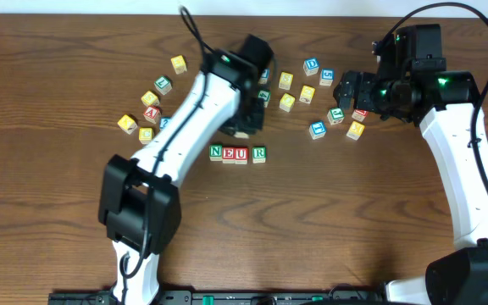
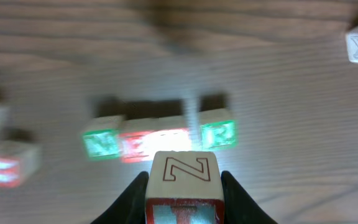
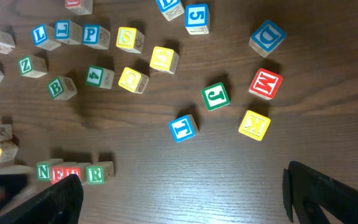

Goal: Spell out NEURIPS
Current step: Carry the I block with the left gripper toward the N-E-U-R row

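Four cubes form a row at table centre: green N (image 1: 216,152), red E (image 1: 229,153), U (image 1: 241,154) and, after a small gap, green R (image 1: 259,153). My left gripper (image 2: 183,194) hovers just behind the row, shut on a wooden cube (image 2: 182,177). That cube shows an outlined Z on top and a red-framed face below, its letter cut off. The left wrist view has N (image 2: 101,143) and R (image 2: 218,134) beyond it. My right gripper (image 3: 182,193) is open over bare wood. A blue P cube (image 3: 92,35) and a yellow S cube (image 3: 127,38) lie in the far scatter.
Loose cubes lie scattered behind the row: a cluster at the left (image 1: 151,106), another right of centre (image 1: 307,80). Close to the right gripper (image 1: 346,89) are blue T (image 3: 183,127), green J (image 3: 215,96), red M (image 3: 265,83) and yellow K (image 3: 254,124).
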Motion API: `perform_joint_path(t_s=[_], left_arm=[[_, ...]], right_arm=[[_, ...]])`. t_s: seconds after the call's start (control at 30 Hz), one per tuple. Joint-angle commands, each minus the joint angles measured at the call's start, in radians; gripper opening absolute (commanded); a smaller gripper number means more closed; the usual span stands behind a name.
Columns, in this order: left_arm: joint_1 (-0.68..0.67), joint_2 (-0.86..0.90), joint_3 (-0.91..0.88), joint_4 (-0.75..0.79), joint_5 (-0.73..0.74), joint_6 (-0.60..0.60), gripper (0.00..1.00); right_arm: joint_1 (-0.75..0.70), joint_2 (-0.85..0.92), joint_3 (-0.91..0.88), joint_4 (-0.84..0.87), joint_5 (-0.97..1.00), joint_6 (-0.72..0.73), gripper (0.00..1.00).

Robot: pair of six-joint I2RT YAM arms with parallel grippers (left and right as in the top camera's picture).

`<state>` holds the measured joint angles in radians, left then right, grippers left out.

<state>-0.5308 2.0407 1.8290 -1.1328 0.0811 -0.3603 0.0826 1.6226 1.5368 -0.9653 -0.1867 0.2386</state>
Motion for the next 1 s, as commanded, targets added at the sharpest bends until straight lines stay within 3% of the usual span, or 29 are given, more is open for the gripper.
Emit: perform_joint_path(t_s=[0.0, 0.4, 0.97], left_arm=[[-0.031, 0.013, -0.07, 0.068, 0.047, -0.109, 0.24], [-0.111, 0.022, -0.2, 0.299, 0.047, -0.203, 0.24], [-0.151, 0.095, -0.207, 0.321, 0.038, -0.21, 0.24]], right_arm=[[0.005, 0.0, 0.017, 0.0, 0.001, 0.008, 0.99], [0.004, 0.0, 0.017, 0.0, 0.001, 0.008, 0.99], [0.004, 0.0, 0.017, 0.0, 0.001, 0.008, 0.99]])
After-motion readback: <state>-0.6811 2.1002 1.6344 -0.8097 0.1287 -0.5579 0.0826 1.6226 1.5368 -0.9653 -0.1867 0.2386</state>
